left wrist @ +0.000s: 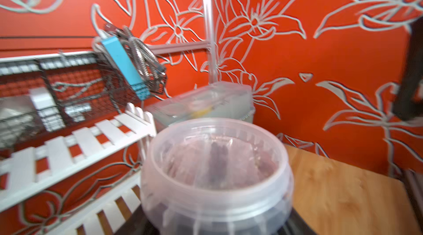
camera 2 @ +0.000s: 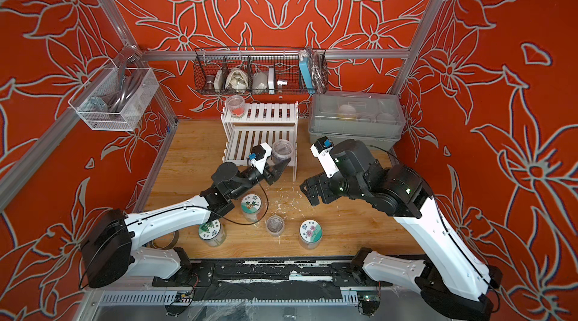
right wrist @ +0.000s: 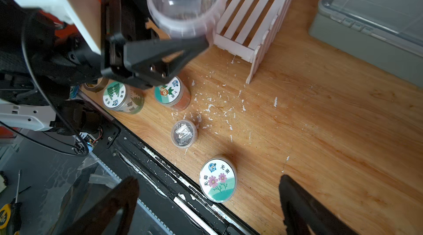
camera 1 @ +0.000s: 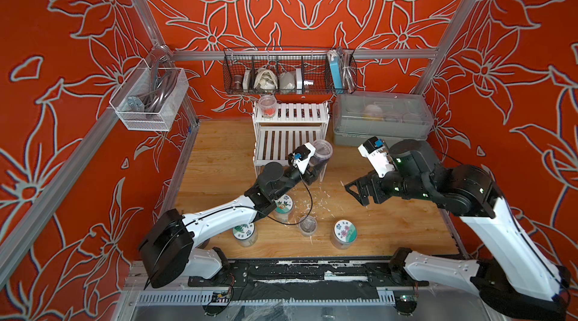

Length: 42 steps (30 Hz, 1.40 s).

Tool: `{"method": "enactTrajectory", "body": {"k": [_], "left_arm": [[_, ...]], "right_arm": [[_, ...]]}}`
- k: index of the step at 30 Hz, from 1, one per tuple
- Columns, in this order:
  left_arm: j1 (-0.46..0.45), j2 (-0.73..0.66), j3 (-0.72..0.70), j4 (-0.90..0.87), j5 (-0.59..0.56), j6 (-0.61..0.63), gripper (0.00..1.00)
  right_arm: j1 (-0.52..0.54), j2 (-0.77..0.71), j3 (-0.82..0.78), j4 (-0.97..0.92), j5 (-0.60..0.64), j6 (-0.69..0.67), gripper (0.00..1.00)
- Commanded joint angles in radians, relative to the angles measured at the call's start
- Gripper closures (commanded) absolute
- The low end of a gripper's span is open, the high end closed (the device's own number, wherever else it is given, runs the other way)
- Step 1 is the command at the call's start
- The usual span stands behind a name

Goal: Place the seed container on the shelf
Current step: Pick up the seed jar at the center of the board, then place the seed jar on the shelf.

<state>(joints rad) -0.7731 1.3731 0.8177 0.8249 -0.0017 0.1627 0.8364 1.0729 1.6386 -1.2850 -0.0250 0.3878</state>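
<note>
The white shelf (camera 1: 289, 139) stands at the middle of the counter's (camera 1: 219, 160) back edge, with a red-filled jar (camera 1: 267, 106) on the left end of its upper tier. The left claw (camera 2: 283, 163) is clamped on the clear seed container (camera 1: 322, 150), holding it at the front right corner of the lower tier; whether it touches the slats is unclear. Further right, the right claw (camera 1: 358, 193) hangs above the counter, jaws wide apart, holding nothing.

The clear seed container (camera 1: 322, 151) is upright, raised beside the lower front corner of the white slatted shelf (camera 1: 300, 113). Dark contents show inside.
</note>
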Motion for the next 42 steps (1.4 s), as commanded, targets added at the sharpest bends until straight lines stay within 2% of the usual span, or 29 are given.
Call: {"method": "enactTrajectory", "body": {"k": [1,11,21,34,42], "left_arm": [[0.044,0.054,0.061,0.178,-0.116,0.029,0.42],[0.154,0.256,0.206,0.359,-0.239,0.008,0.41],[0.178,0.396,0.288,0.441,-0.322,0.009,0.41],[0.206,0.487,0.363,0.430,-0.383,0.038,0.39],[0.234,0.515,0.411,0.361,-0.384,0.021,0.38]], "right_arm": [[0.000,-0.018,-0.030,0.009,0.065,0.011,0.01],[-0.002,-0.037,-0.099,0.023,0.052,0.006,0.01],[-0.006,-0.046,-0.137,0.038,0.027,0.002,0.00],[-0.009,-0.040,-0.151,0.043,0.008,-0.001,0.00],[-0.010,-0.036,-0.161,0.047,-0.001,0.006,0.00]]}}
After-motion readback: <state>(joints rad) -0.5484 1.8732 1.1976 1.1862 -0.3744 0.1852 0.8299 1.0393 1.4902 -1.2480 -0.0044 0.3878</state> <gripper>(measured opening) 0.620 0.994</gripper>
